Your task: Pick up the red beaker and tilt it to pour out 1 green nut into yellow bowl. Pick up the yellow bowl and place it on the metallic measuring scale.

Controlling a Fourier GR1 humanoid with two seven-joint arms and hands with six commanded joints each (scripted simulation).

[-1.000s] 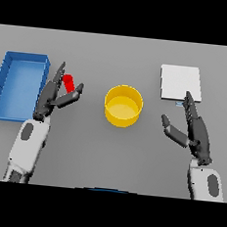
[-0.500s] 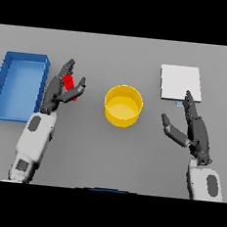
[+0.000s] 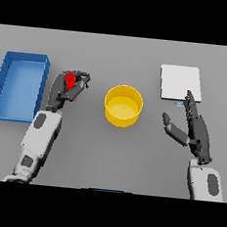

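Observation:
The red beaker (image 3: pixel 69 81) stands left of the middle of the table, mostly hidden by my left hand (image 3: pixel 64 88), whose fingers and thumb are curled round it. The yellow bowl (image 3: pixel 123 105) stands upright at the table's middle, to the right of that hand; its inside looks plain yellow. The metallic measuring scale (image 3: pixel 180 82) is a flat light square at the back right. My right hand (image 3: pixel 195 130) is open with straight fingers, just in front of the scale and right of the bowl, touching nothing.
A blue open tray (image 3: pixel 20 84) lies at the far left, close beside my left arm.
My left hand has moved forward to the red beaker and closed its fingers round it. The right hand, bowl and scale have not moved.

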